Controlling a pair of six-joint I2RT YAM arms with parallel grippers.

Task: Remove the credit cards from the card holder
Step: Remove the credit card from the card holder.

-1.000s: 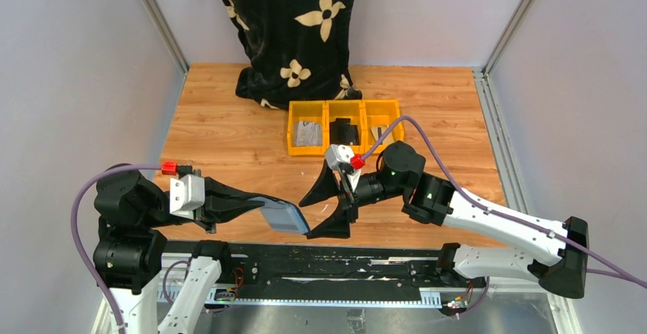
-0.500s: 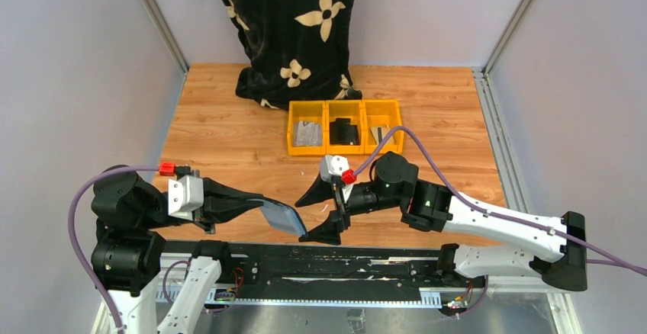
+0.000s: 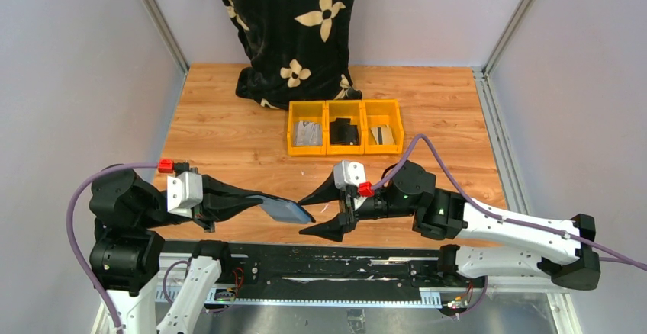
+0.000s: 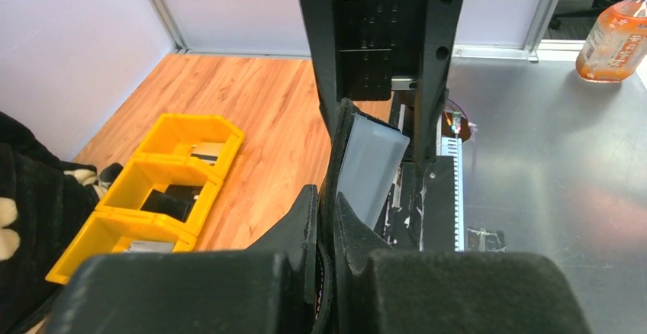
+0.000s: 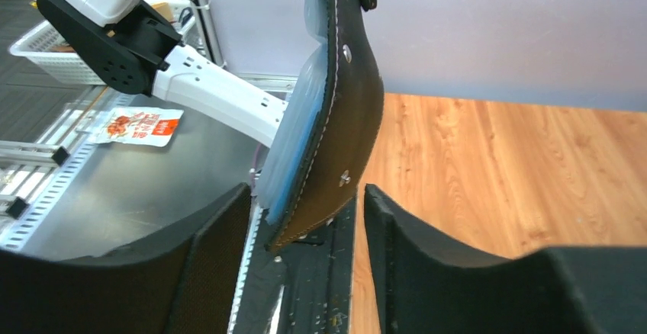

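Since the earlier frame the right gripper (image 3: pixel 303 216) has shifted and narrowed; its spread jaws straddle the free end of the card holder (image 3: pixel 286 211), which the left gripper (image 3: pixel 255 200) pinches above the table's (image 3: pixel 229 143) near edge. Judged step: reaching for the credit cards, which cannot be made out inside. The next move calls for closing on a card edge alone.

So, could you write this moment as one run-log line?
left gripper: shut on card holder | right gripper: open, jaws astride its free end, not yet closed

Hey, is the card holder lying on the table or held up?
Held up: the left gripper is shut on the card holder, whose free end sits between the right gripper's open fingers.
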